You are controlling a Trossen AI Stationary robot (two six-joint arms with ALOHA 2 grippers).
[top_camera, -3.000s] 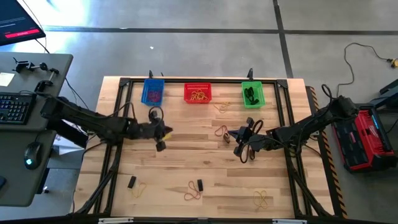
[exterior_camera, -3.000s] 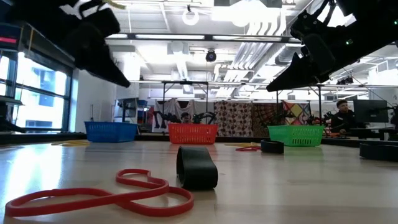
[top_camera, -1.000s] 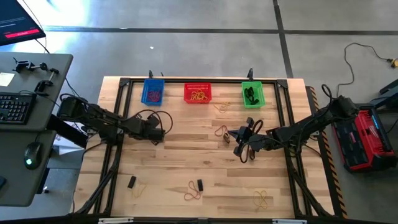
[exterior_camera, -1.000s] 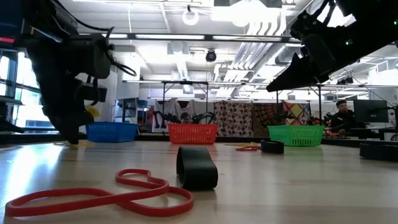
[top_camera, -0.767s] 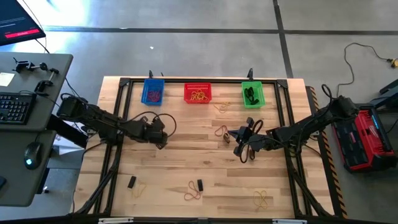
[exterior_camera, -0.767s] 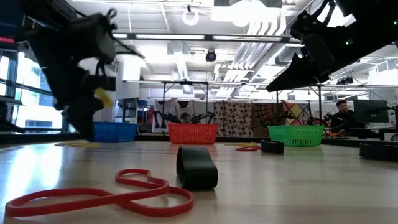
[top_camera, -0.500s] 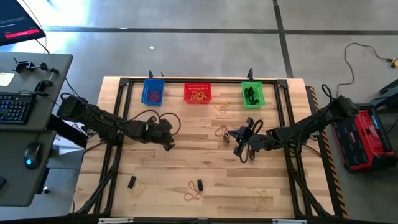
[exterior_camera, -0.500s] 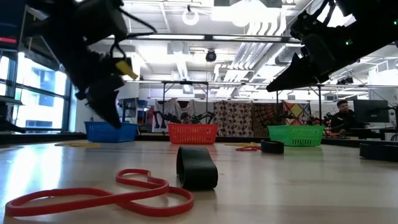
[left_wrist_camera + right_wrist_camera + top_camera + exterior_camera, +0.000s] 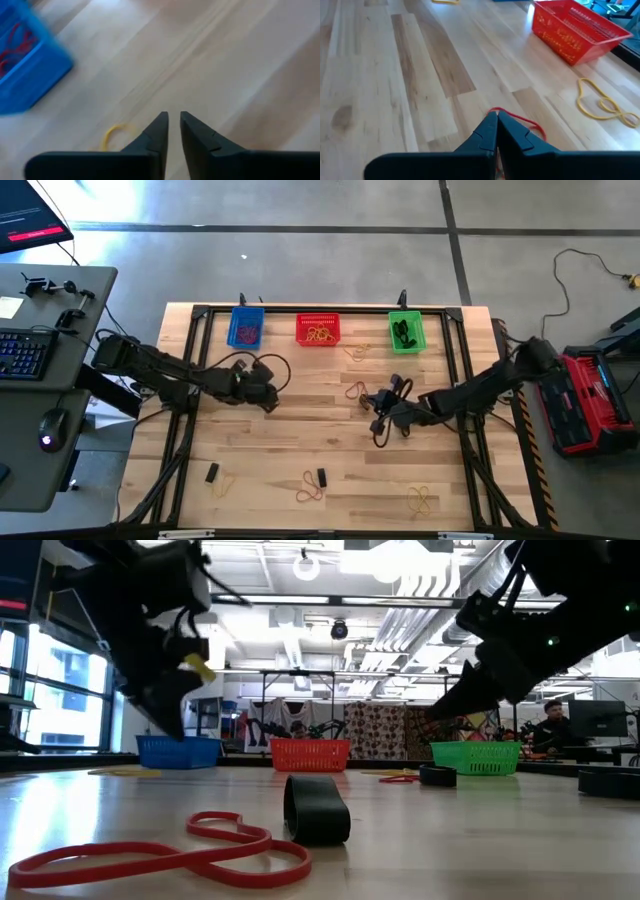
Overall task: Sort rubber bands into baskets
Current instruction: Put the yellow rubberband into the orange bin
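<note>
The three baskets stand in a row along the far edge of the table (image 9: 330,470), and the red basket (image 9: 318,329) in the middle serves as the landmark: the blue basket (image 9: 246,327) sits to its left and the green basket (image 9: 405,330) to its right, each with bands inside. The left gripper (image 9: 268,397) hangs over the bare wood nearer the camera than the red basket and somewhat to its left, close to the blue one; its fingers stand a narrow slit apart and nothing shows between the tips, while a yellow rubber band (image 9: 113,135) lies on the wood just beside them. The right gripper (image 9: 378,426) is lower on the table than the red basket and to its right; its fingers are pressed together, with a red rubber band (image 9: 517,119) lying right at their tips, though whether it is pinched cannot be told. A yellow looped band (image 9: 602,106) lies near the red basket. More bands are scattered at the near edge, well apart from the red basket: a red loop (image 9: 165,854) and a thick dark band (image 9: 317,809) standing on edge.
</note>
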